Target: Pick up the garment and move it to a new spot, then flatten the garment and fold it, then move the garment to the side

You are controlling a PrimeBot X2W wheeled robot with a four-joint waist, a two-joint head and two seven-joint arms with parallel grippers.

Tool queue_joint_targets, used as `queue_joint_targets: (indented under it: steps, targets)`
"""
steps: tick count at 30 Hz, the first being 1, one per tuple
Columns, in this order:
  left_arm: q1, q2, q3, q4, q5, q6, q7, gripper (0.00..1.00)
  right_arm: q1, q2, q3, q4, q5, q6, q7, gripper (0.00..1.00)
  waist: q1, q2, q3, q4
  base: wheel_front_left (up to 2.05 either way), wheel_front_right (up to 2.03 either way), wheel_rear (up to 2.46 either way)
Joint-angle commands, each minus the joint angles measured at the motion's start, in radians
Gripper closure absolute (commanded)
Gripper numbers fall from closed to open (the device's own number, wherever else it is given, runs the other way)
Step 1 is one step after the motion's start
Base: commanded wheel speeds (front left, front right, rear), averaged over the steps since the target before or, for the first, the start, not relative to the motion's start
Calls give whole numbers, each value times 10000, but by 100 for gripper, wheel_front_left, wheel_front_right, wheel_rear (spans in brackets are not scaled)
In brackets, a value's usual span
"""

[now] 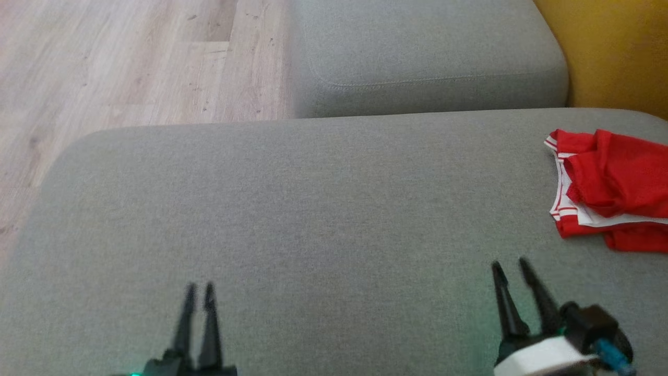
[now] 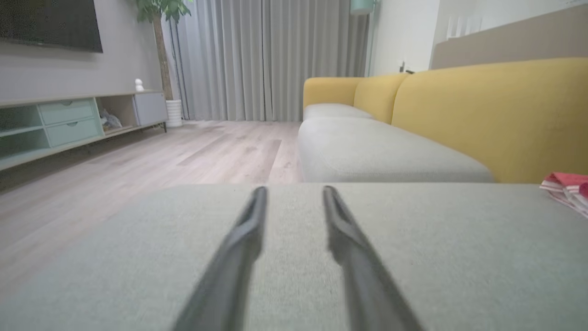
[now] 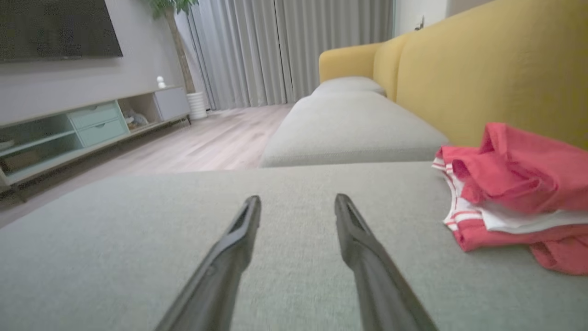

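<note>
The garment (image 1: 610,188) is red with white trim and lies bunched at the far right of the grey sofa cushion (image 1: 292,209). In the right wrist view the garment (image 3: 519,197) sits to the right of my fingers, apart from them. My right gripper (image 1: 514,269) hovers low at the lower right, open and empty, its tips short of the cloth. My left gripper (image 1: 200,290) is at the lower left, jaws a narrow gap apart, nothing between them. The left wrist view catches a corner of the garment (image 2: 567,191) at its right edge, far from that gripper (image 2: 294,191).
A second grey cushion (image 1: 422,57) lies beyond the first. The yellow sofa back (image 1: 616,52) rises along the right. Wooden floor (image 1: 115,62) runs left of the cushions. A low TV cabinet (image 2: 69,124) and curtains (image 2: 271,59) stand across the room.
</note>
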Motion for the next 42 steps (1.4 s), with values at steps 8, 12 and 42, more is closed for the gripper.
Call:
queue_joint_targets:
  steps: [8,12,42]
  targets:
    - [27,39,58,212,-723,-90,106,100,38,-13,-34,230,707,0,132,100,1,-1,34,-30,0,0,0]
    - [-77,70,126,278,-1238,-194,198,100,-38,-37,-73,230,1207,-1,229,100,1,-1,55,-50,0,0,0]
    - [-800,220,670,683,-4866,-911,884,100,-545,-139,-406,171,4748,-2,958,100,0,-1,210,-192,0,0,0]
